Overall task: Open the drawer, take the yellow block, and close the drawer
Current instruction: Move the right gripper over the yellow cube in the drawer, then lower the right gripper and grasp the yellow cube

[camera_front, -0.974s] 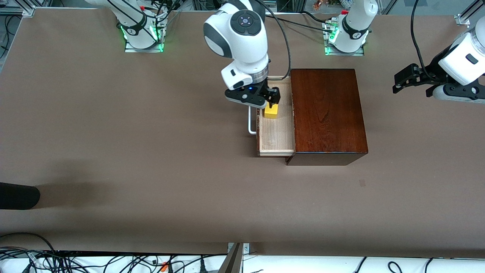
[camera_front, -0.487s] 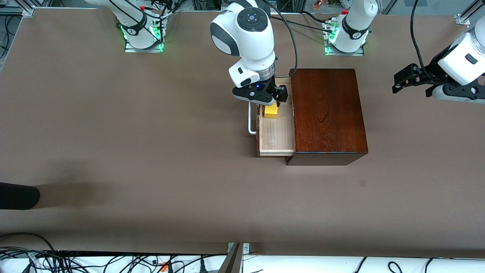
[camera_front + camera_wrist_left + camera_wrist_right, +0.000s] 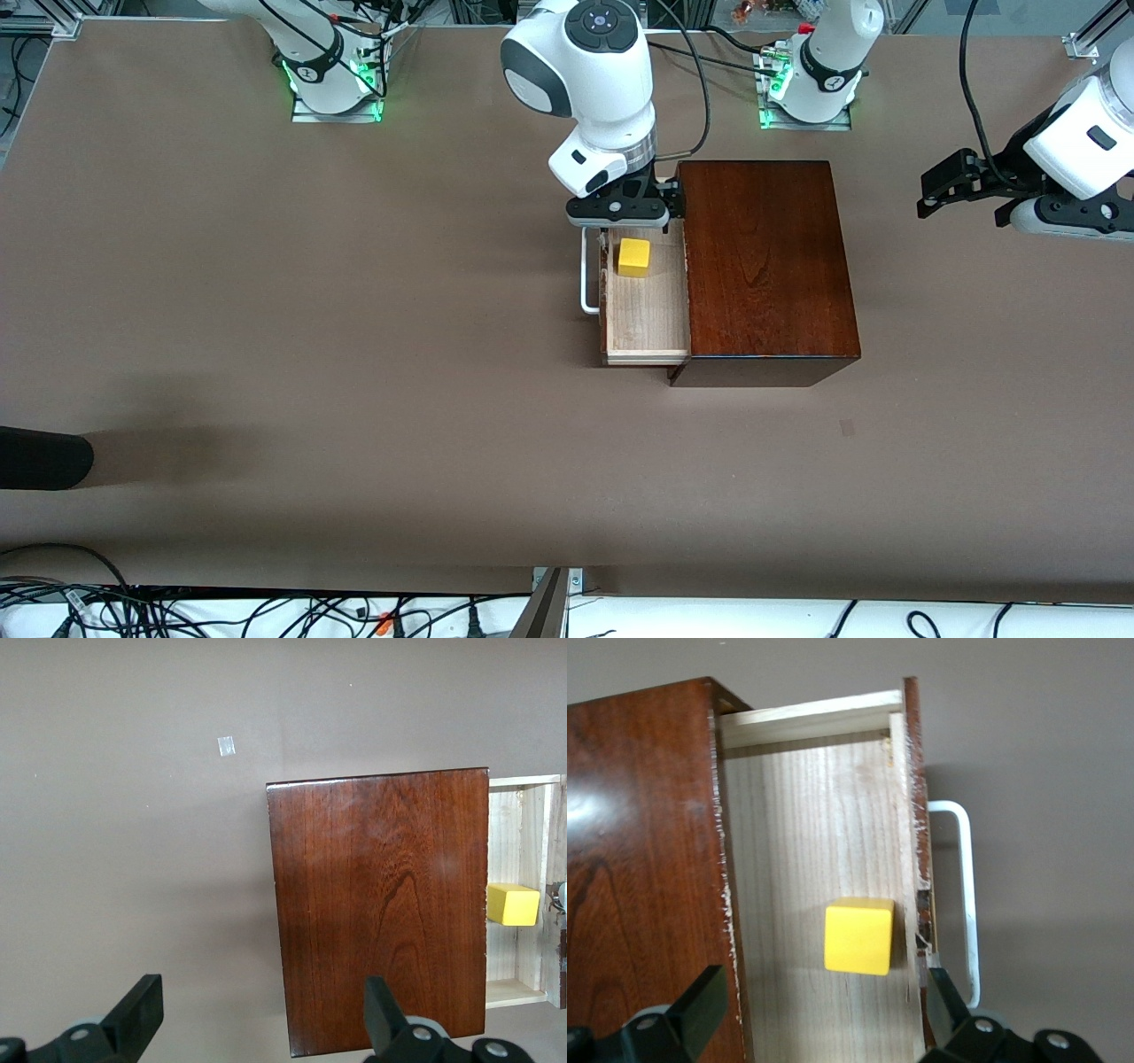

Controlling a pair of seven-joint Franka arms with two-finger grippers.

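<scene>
The drawer (image 3: 645,310) of the dark wooden box (image 3: 762,257) stands pulled out toward the right arm's end of the table, its white handle (image 3: 586,283) outermost. The yellow block (image 3: 633,257) lies on the pale drawer floor, close to the drawer front (image 3: 914,815). My right gripper (image 3: 631,215) hangs open over the drawer end nearest the robots' bases. In the right wrist view the yellow block (image 3: 858,935) sits just ahead of the right gripper (image 3: 824,1005), untouched. My left gripper (image 3: 930,190) waits open in the air past the box at the left arm's end; its wrist view shows the box (image 3: 381,904) and block (image 3: 512,904).
A dark rounded object (image 3: 40,456) pokes in at the table edge at the right arm's end. A small pale mark (image 3: 848,428) lies on the brown table nearer the front camera than the box. Cables run along the front edge.
My right gripper, still open, has moved off the yellow block toward the robots' bases and the box. The block, partly covered before, now shows whole in the drawer. The left arm has not moved.
</scene>
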